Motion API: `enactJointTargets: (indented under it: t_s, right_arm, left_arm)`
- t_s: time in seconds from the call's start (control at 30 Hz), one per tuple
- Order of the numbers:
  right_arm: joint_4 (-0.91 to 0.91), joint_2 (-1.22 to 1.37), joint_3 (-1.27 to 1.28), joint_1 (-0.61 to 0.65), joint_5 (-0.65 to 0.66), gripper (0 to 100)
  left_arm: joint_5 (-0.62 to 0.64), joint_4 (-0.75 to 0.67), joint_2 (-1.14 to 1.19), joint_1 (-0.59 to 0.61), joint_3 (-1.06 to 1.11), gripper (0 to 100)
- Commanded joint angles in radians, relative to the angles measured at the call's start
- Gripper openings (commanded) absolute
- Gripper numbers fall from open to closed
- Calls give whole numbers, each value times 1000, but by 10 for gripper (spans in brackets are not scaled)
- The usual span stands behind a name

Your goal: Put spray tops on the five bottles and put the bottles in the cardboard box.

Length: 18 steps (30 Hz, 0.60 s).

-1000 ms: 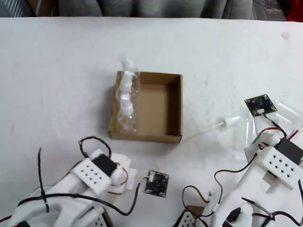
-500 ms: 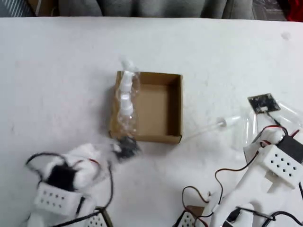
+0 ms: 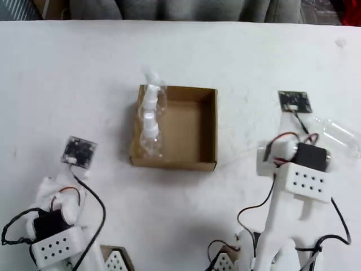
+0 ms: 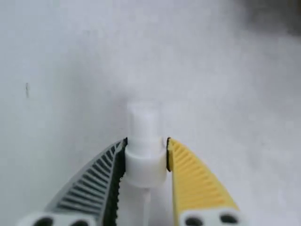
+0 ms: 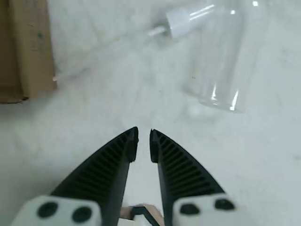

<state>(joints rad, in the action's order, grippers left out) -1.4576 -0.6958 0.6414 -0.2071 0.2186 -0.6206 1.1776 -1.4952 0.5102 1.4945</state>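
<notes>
tabletop (image 3: 254, 56), white and wide, carries everything. the right arm (image 3: 307, 183) stands at its near edge on the right, and the left arm (image 3: 53, 248) at the near left corner. the cardboard box (image 3: 194, 127) sits open-topped near the middle, between the two arms and farther out than both. clear bottles (image 3: 150, 127) with white tops lie inside it along its left wall, end to end. the far one pokes over the box's far rim; how many there are i cannot tell. a loose bottle (image 5: 221, 52), also clear, lies on its side on the tabletop right of the box and well apart from it, just beyond the right arm. a loose spray top (image 5: 180, 18), white with a thin tube trailing toward the box, lies just beside that bottle; whether they touch i cannot tell. the right tool (image 5: 143, 141) hangs over bare tabletop short of the loose bottle, its fingers drawn nearly together with a thin slit between them. the left tool (image 4: 146, 143) is clamped on a second spray top (image 4: 142, 125), with the grey finger on one side of its collar and the yellow finger on the other. the white head sticks out past the fingertips over bare tabletop.
</notes>
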Motion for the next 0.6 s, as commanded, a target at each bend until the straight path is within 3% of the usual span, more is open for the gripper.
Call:
enactJointTargets:
  t_s: [0.0,0.33,0.57]
  right_arm:
    - [50,-7,-41,62,-101,25]
    - [317,381,-48,93,-249,20]
    - [335,479,-109,101,-364,22]
  left_arm:
    - [61,-31,-19,19,-20,20]
    - [61,-31,-19,18,-15,20]
    - [63,-98,111,16,-35,20]
